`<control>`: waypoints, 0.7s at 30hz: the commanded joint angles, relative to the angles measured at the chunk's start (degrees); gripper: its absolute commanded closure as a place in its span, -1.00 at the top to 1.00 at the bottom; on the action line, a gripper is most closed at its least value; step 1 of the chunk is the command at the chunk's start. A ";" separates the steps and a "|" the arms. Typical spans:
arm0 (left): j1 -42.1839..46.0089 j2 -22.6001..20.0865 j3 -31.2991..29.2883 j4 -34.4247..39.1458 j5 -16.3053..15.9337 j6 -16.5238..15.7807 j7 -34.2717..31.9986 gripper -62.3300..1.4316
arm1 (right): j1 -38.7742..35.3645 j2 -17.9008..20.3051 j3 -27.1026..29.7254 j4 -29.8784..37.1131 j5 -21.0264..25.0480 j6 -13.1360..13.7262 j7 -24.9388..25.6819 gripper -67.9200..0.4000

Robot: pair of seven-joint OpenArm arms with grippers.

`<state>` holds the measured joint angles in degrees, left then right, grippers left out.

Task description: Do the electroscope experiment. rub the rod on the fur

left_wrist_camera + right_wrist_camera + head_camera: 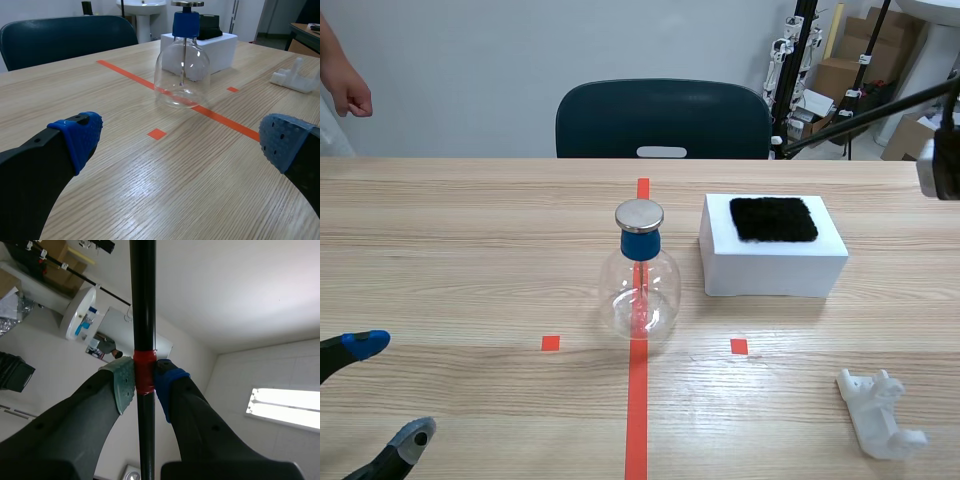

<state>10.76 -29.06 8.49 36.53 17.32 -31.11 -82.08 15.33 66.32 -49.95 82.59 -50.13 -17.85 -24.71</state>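
Scene camera sat high at the robot's edge of the table (pixel 470 230) and faced across to the chair (pixel 662 118). Left wrist camera rode low, close over the wood, aimed at the flask (pixel 182 70) and box (pixel 220 45). Scene view shared both. Right wrist camera tipped up at the ceiling (pixel 240 285), tight on the rod (pixel 142 315).

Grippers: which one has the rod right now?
The right gripper is shut on the black rod at its red band. The left gripper is open and empty, low over the table.
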 commanded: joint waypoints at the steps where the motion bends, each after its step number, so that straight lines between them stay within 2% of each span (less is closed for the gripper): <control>1: -0.15 -0.66 -0.57 0.61 -0.61 0.09 -1.01 1.00 | 3.32 -1.66 1.31 -2.56 -1.18 0.24 1.77 -0.98; 5: -0.15 -0.66 -0.57 0.61 -0.61 0.09 -0.98 1.00 | 5.84 -4.94 1.31 -8.24 -2.19 0.81 8.00 -0.98; 8: -0.15 -0.66 -0.57 0.61 -0.63 0.09 -0.98 1.00 | 6.78 -6.49 1.31 -11.21 -2.21 0.79 10.47 -0.98; 15: -0.15 -0.66 -0.57 0.61 -0.61 0.09 -0.98 1.00 | 6.88 -7.06 1.31 -14.62 -1.86 0.79 16.22 -0.98; 21: -0.15 -0.66 -0.57 0.61 -0.61 0.09 -0.98 1.00 | 6.86 -9.79 1.31 -17.27 -2.91 0.81 16.48 -0.98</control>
<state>10.76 -29.06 8.49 36.53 17.30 -31.11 -82.08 20.60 56.51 -49.93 65.14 -52.53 -16.49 -7.60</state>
